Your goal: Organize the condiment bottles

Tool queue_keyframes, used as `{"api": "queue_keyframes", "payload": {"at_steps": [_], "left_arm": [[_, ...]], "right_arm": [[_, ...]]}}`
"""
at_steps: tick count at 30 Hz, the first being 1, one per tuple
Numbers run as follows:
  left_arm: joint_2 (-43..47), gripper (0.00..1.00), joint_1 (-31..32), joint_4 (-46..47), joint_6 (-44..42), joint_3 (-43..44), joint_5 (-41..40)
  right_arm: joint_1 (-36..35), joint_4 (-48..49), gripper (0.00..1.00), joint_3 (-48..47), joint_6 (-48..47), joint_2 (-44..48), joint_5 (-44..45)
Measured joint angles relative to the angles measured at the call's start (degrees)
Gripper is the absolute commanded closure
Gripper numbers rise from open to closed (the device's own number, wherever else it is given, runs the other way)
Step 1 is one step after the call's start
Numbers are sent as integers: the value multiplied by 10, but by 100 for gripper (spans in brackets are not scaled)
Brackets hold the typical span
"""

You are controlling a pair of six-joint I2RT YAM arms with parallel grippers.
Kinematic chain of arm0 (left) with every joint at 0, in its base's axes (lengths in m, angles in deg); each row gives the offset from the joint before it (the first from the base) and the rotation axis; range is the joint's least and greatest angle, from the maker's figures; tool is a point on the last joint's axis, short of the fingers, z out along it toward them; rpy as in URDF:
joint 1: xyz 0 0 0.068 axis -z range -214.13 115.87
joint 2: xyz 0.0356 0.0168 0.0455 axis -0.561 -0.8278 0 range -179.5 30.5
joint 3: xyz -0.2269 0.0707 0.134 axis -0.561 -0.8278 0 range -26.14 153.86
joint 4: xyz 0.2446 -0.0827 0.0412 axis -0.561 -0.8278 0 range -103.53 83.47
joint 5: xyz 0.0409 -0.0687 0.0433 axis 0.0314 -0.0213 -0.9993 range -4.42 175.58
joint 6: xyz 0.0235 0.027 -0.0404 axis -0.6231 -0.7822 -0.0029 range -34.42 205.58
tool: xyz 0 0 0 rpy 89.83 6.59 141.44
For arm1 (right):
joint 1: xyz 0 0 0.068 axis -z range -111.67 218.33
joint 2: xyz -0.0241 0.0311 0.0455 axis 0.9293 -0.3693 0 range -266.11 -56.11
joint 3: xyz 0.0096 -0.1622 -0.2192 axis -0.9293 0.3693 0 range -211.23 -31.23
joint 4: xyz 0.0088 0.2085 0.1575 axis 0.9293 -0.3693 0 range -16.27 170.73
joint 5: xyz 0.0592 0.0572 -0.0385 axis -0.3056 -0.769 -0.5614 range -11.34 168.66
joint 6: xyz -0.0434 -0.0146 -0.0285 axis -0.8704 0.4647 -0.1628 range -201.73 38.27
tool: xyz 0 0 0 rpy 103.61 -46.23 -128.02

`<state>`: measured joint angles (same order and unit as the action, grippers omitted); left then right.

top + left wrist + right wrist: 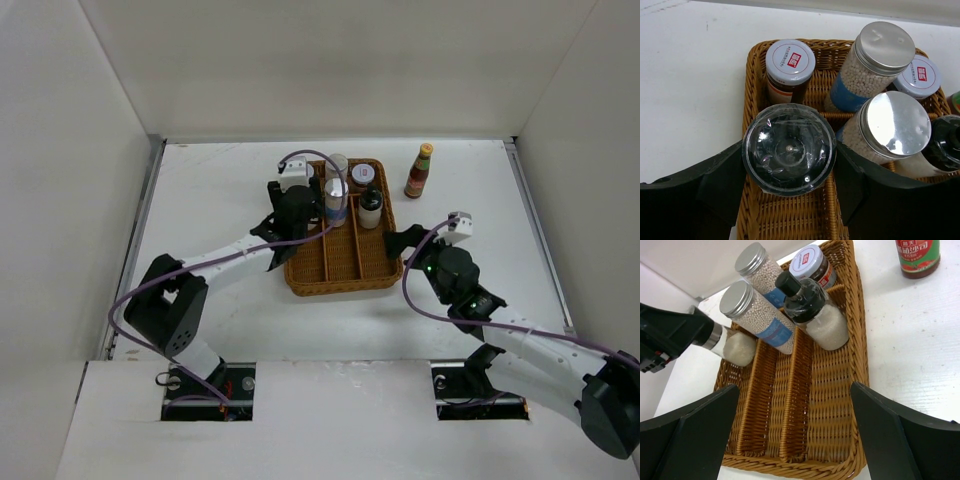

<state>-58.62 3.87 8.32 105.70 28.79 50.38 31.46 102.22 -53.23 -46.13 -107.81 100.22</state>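
Over the left compartment of the wicker tray (748, 100), the left gripper (788, 176) clamps the grey-lidded shaker (788, 149), close beside a silver-capped bottle (895, 122). The right gripper (795, 430) stands open and empty. Risk: a tilted release could topple the shaker against that neighbour or the rim.

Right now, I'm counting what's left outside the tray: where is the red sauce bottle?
Top view: the red sauce bottle stands on the table beyond the wicker tray's far right corner, nearest the black-capped bottle inside the tray.
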Motion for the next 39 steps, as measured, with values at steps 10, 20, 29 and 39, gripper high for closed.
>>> {"api": "queue_keyframes", "payload": {"at_steps": [10, 20, 29, 39], "left_arm": [[-79, 55, -1, 64, -7, 10, -8], [-95, 29, 5, 118, -35, 6, -48], [-85, 15, 8, 167, -39, -6, -51], [137, 24, 13, 164, -21, -132, -55]], "right_arm": [[0, 0, 0, 3, 0, 1, 0], [0, 0, 0, 4, 0, 6, 9], [0, -11, 1, 3, -5, 10, 25], [0, -44, 73, -97, -21, -23, 49]]}}
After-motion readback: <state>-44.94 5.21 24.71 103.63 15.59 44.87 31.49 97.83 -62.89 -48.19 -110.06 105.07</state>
